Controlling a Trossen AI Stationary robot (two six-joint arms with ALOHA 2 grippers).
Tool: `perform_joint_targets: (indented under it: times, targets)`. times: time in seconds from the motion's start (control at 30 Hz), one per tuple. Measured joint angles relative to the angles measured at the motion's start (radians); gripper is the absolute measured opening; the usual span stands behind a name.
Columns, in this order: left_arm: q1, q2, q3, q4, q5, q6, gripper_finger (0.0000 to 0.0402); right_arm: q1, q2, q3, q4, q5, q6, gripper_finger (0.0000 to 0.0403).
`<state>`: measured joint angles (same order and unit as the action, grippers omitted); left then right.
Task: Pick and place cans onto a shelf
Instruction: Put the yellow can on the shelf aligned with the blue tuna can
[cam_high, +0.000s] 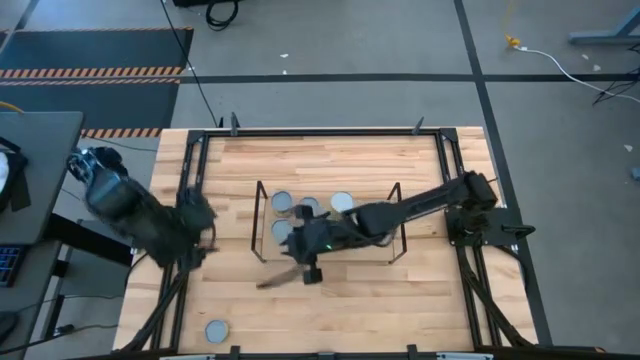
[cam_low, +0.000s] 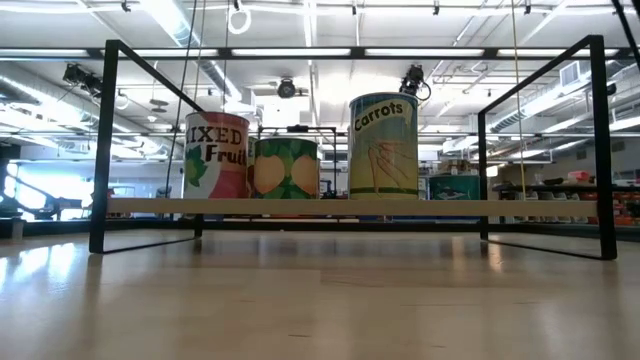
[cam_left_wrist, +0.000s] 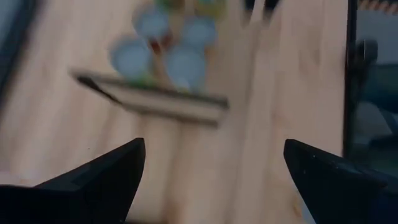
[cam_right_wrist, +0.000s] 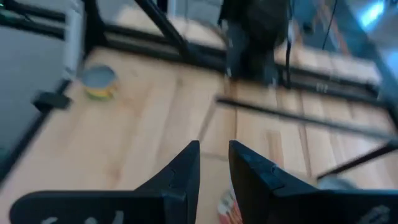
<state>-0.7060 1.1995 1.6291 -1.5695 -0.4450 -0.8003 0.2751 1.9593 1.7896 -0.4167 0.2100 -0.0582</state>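
Observation:
The shelf (cam_high: 400, 225), a dark rod rack with a light board (cam_low: 320, 207), stands mid-table. Several cans (cam_high: 283, 203) stand on it. The low view shows a Mixed Fruit can (cam_low: 215, 155), a green-labelled can (cam_low: 285, 167) and a Carrots can (cam_low: 383, 145). One more can (cam_high: 216, 331) stands alone on the table near its front left corner; it also shows in the right wrist view (cam_right_wrist: 99, 81). My right gripper (cam_high: 308, 272) hangs over the table at the shelf's near side, its fingers (cam_right_wrist: 214, 155) almost together and empty. My left gripper (cam_high: 208, 238) is in motion left of the shelf, open (cam_left_wrist: 214, 162) and empty.
The black outer table frame (cam_high: 190, 170) runs along the table's edges. My right arm (cam_high: 420, 205) reaches across the shelf from the table's right. Bare wood lies between the shelf and the table's near edge (cam_high: 380, 310).

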Motion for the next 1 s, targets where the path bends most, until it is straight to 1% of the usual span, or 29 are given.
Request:
perform_joint_targets:
  times: [0.13,0.23,0.3,0.4,0.5,0.57,0.7,0.83,1.0]
  targets:
    - [-0.118,0.005,-0.174,0.05,0.118,-0.197,0.0387,0.078,-0.03,0.0,0.014,0.063,-0.049,0.0092]
    - [-0.186,0.006,-0.311,0.165,0.249,-0.334,0.0387,0.14,-0.044,0.0,0.048,0.117,-0.07,0.0091]
    - [-0.229,0.01,-0.389,0.258,0.331,-0.409,0.0387,0.175,-0.051,0.0,0.063,0.135,-0.072,0.0091]
    - [-0.282,0.043,-0.477,0.385,0.437,-0.478,0.0384,0.218,-0.05,0.0,0.071,0.135,-0.055,0.0091]
    - [-0.324,0.097,-0.536,0.498,0.54,-0.526,0.0366,0.249,-0.048,0.0,0.081,0.135,-0.016,0.0091]
    - [-0.346,0.146,-0.561,0.567,0.587,-0.54,0.0345,0.261,-0.048,0.0,0.08,0.135,0.023,0.0091]
    - [-0.377,0.255,-0.581,0.686,0.638,-0.551,0.0283,0.275,-0.048,0.0,0.081,0.138,0.065,0.0091]
    - [-0.383,0.357,-0.583,0.779,0.66,-0.567,0.0203,0.289,-0.047,0.0,0.087,0.138,0.075,0.0091]
    - [-0.399,0.453,-0.583,0.787,0.659,-0.583,0.0101,0.307,-0.047,0.0,0.088,0.143,0.108,0.0091]
